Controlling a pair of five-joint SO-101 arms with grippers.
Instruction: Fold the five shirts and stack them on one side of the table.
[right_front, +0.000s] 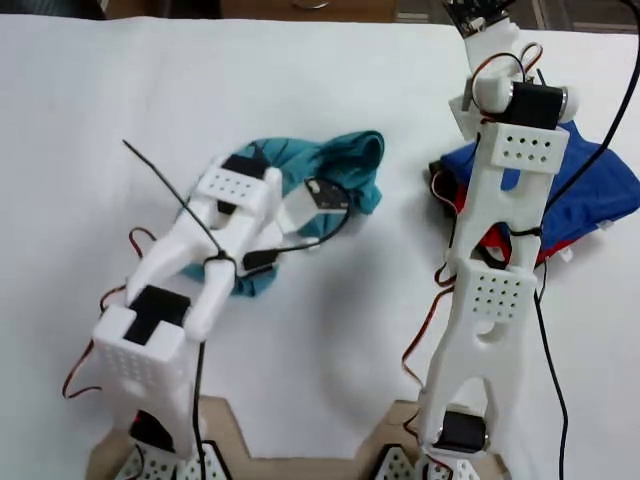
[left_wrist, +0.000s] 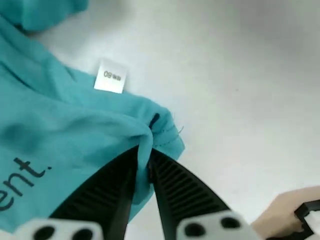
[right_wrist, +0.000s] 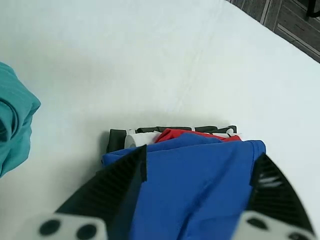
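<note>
In the high view, a white cloth-covered surface (right_front: 300, 80) is seen. A crumpled teal cotton shirt (right_front: 350, 160) lies near its middle, slightly to the left. The left arm (right_front: 200, 250) is stretched over this shirt, and the left tool (right_front: 318, 200) is closed on a fold of it. At the far right, a stack of folded shirts (right_front: 600, 195) is laid with a blue one on top and a red edge below it. The right arm (right_front: 505, 200) is extended above the stack.

In the left wrist view, the left tool (left_wrist: 145, 152) is narrowed to a slit, and a bunched fold of the teal cotton shirt (left_wrist: 75, 130) is pinched between its black fingers (left_wrist: 175, 185). A small white label (left_wrist: 111, 76) is sewn to the shirt beside the fold.

In the right wrist view, the right tool (right_wrist: 200, 157) is spread wide, one finger at each side of the folded blue shirt (right_wrist: 190, 200), and nothing is gripped. Under the blue shirt, a red layer (right_wrist: 175, 134), a white layer (right_wrist: 142, 139) and a black layer (right_wrist: 117, 140) are stacked. The teal cotton shirt (right_wrist: 15, 125) is seen well apart to the left.
</note>
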